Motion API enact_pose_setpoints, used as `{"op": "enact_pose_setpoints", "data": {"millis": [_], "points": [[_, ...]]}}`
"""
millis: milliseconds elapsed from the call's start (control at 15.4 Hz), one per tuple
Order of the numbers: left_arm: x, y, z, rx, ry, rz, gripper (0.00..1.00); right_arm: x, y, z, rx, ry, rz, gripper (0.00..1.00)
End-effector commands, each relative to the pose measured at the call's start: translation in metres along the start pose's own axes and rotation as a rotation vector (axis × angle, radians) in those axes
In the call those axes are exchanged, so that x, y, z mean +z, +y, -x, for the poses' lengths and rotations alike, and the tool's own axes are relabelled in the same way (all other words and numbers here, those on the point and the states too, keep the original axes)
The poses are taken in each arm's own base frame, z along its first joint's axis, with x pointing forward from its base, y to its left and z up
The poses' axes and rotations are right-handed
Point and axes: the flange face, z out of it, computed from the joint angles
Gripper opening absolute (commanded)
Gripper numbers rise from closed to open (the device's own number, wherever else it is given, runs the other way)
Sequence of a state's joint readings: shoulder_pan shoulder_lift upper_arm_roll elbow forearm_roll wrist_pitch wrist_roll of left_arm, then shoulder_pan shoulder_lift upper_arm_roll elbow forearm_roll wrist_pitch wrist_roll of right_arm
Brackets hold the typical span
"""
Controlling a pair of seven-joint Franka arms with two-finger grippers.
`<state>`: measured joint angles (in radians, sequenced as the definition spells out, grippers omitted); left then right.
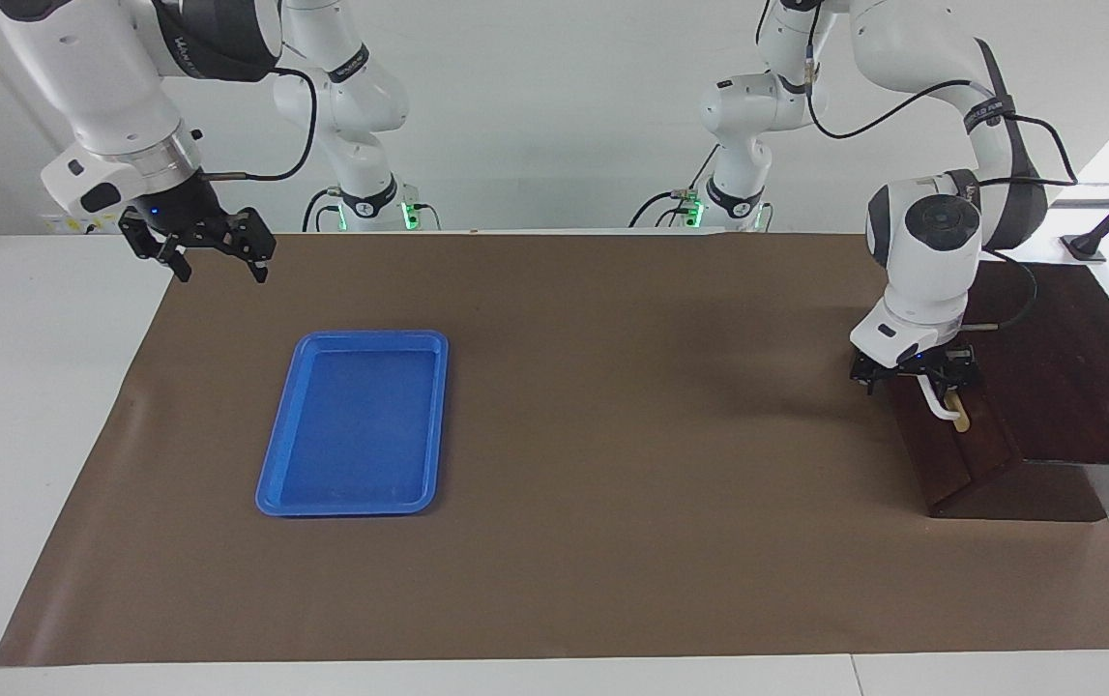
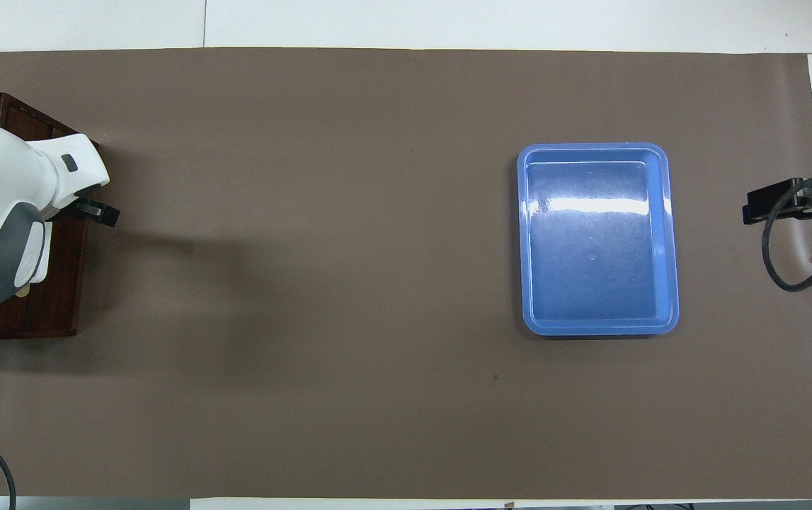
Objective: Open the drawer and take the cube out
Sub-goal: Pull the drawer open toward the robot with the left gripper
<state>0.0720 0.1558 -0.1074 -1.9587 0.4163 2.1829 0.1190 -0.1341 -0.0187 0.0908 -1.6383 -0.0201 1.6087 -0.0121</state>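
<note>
Brown paper [image 1: 612, 435] is spread over the white table [image 1: 32, 387]. Left tool [image 1: 917, 382], at frame right, is placed at the shut drawer's [image 1: 960, 464] handle [image 1: 936, 401], grip open. Right tool [image 1: 216, 253] is held spread, upper left.

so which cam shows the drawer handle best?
Facing view. The white handle shows on the drawer front, with the left gripper right at it. In the overhead view the left arm's wrist covers the handle; only the wooden box shows around it.
</note>
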Motion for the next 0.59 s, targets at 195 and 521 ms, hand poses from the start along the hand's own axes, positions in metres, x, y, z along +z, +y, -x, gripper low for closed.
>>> {"op": "enact_pose_setpoints", "data": {"millis": [195,521], "points": [[0.010,-0.005,0.011,-0.007,0.002,-0.013,1.00,0.003,0.001,0.004,-0.017,0.002,-0.018,1.00],[0.014,0.015,0.004,-0.106,0.011,-0.005,1.00,0.002,0.003,0.004,-0.018,0.000,-0.018,1.00]]}}
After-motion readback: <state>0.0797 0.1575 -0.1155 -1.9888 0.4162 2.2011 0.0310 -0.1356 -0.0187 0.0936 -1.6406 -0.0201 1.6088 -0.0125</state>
